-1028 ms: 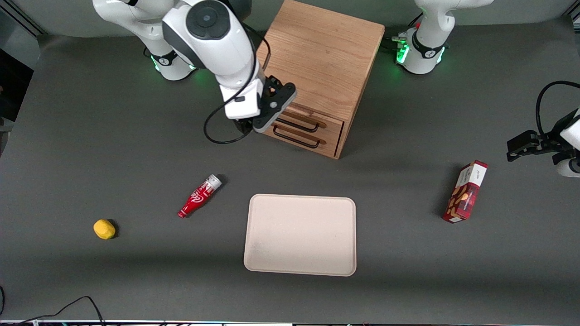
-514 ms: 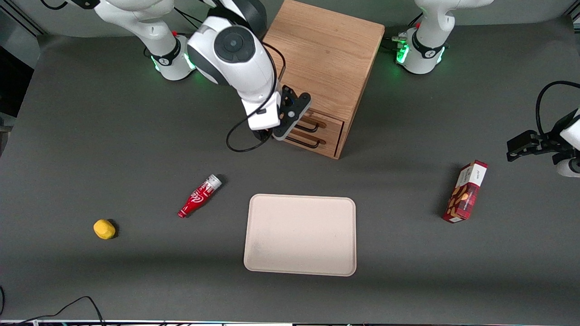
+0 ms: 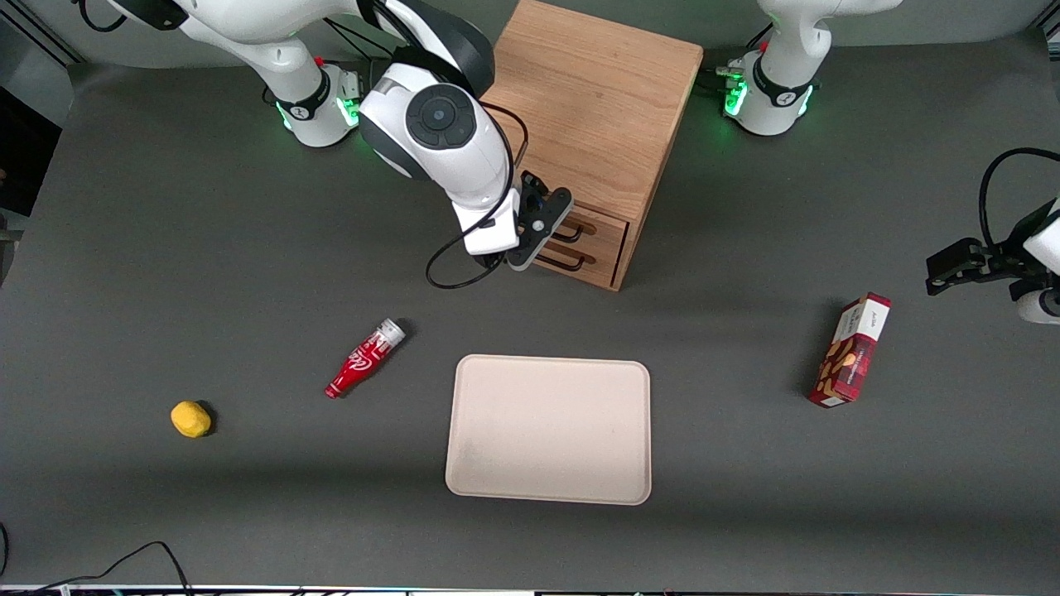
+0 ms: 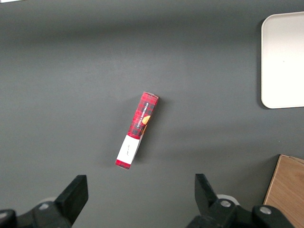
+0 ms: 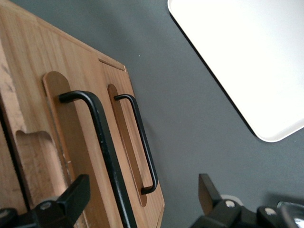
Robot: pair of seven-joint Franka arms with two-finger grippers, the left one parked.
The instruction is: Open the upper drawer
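Observation:
The oak cabinet [image 3: 592, 108] stands at the back of the table with two drawer fronts facing the front camera. The upper drawer [image 3: 602, 223] is closed; its black wire handle [image 3: 573, 235] sits above the lower drawer's handle [image 3: 571, 263]. My right gripper [image 3: 542, 225] is right in front of the drawer fronts and covers much of them. In the right wrist view the gripper [image 5: 141, 190] is open, and the upper drawer's handle [image 5: 102, 142] runs between its fingers [image 5: 76, 194] untouched. The lower handle [image 5: 142, 147] lies beside it.
A beige tray [image 3: 548, 429] lies nearer the front camera than the cabinet and shows in the right wrist view [image 5: 247, 57]. A red bottle [image 3: 364, 358] and a yellow lemon [image 3: 190, 419] lie toward the working arm's end. A red box [image 3: 850, 350] lies toward the parked arm's end.
My right gripper has moved along the cabinet's front toward the parked arm's end, closing in on the drawer handles. The drawers have not moved.

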